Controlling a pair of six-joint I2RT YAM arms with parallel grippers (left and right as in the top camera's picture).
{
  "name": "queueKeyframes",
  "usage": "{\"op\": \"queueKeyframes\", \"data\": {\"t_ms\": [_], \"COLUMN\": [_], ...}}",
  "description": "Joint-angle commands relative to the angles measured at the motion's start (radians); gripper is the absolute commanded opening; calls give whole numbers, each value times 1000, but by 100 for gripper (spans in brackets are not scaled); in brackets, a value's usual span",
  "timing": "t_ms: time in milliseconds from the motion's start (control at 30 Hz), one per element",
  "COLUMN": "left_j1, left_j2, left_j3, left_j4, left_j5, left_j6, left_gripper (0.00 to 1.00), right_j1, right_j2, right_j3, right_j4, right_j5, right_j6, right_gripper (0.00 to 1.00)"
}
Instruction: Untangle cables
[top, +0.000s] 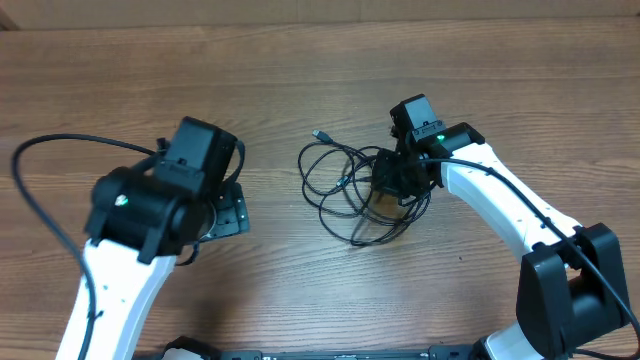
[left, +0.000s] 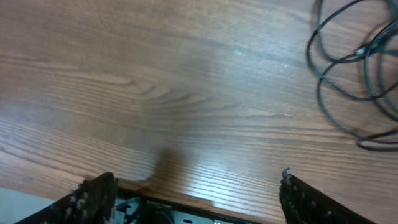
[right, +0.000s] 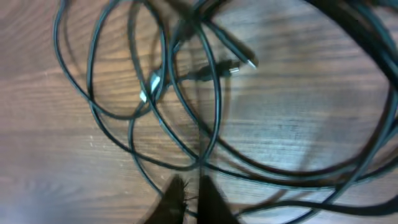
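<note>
The cables (top: 335, 190) are thin black cords lying in tangled, overlapping loops on the wooden table, with one small plug end (top: 318, 133) sticking out to the upper left. My right gripper (top: 392, 185) is over the right side of the tangle. In the right wrist view its fingers (right: 191, 183) are pinched together on one cord of the cables (right: 186, 81), and two plug ends (right: 239, 62) lie near the middle. My left gripper (top: 225, 212) is open and empty, well to the left of the tangle. In the left wrist view (left: 196, 199) the cables (left: 348, 74) show at the top right.
The wooden table (top: 300, 70) stretches around the tangle. A thick black arm cable (top: 40, 150) loops out to the left of the left arm. The right arm's base (top: 575, 280) stands at the lower right.
</note>
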Motion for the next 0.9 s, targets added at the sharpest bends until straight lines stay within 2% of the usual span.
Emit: {"op": "queueKeyframes", "data": {"t_ms": [0, 167, 267, 333, 600, 733, 867], "left_j1": [-4, -4, -4, -4, -4, -4, -4], "left_j2": [15, 33, 44, 49, 58, 63, 68], "left_j3": [-75, -146, -159, -159, -159, -159, -159], "left_j4": [35, 96, 119, 137, 301, 379, 409], "left_j5": [-26, -26, -26, -26, 12, 40, 43], "left_j6": [-27, -27, -27, -26, -25, -23, -24], "left_gripper": [85, 87, 87, 89, 98, 100, 100], "right_j1": [-1, -1, -1, -1, -1, -1, -4], "right_j2": [2, -26, -53, -65, -74, -77, -84], "right_j3": [6, 127, 280, 410, 945, 1094, 1161], "right_j4": [15, -33, -133, -211, -421, -446, -435], "right_j5": [-35, -268, -367, -365, -44, 129, 330], "right_j6": [-24, -256, -349, -388, -396, -396, -396], "right_gripper": [4, 4, 4, 4, 4, 4, 4]}}
